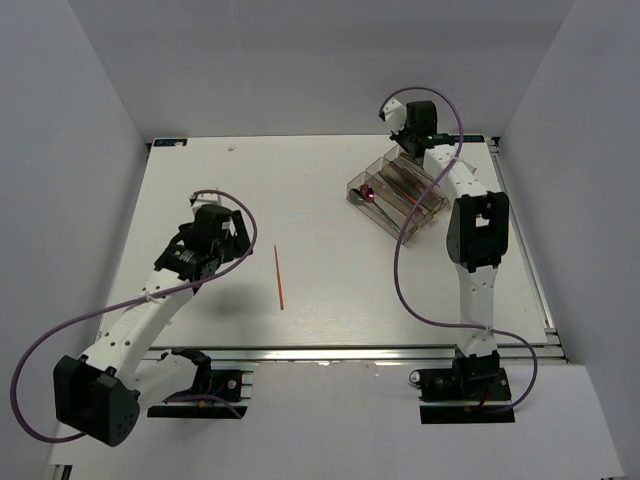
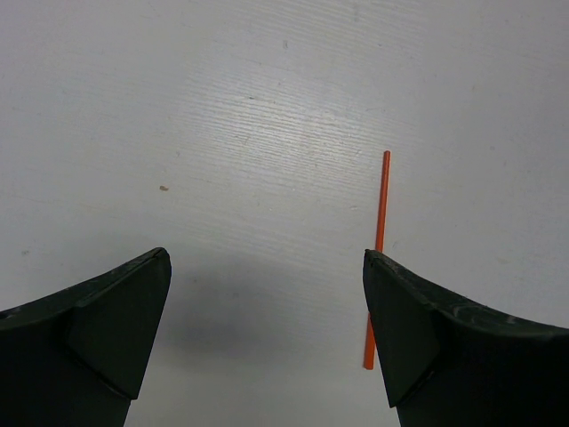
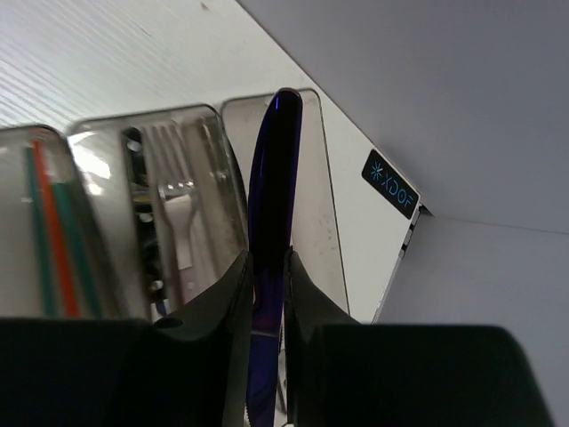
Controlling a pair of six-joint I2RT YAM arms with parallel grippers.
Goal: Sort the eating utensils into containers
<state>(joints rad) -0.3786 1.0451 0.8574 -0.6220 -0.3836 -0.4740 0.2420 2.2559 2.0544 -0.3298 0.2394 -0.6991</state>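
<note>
At the far right of the white tabletop (image 1: 300,200), your right gripper (image 3: 265,263) is clamped on a slim glossy blue metal knife (image 3: 274,169). It holds the knife lengthwise over the clear smoky plastic organiser tray (image 3: 313,205), I judge so that it lines up with the bare long compartment at the tray's right edge. A silver fork (image 3: 176,191) lies in the next compartment, and orange and green chopsticks (image 3: 53,222) lie left of that.

Your left gripper (image 2: 267,267) hangs wide open above the near-left tabletop. A thin orange chopstick (image 2: 382,205) lies loose just to its right and is likely the next pick. One finger (image 2: 418,338) cuts off part of that chopstick. The knife's lower part runs on below the right gripper's fingertips. From above, the tray's contents are hard to make out.
</note>
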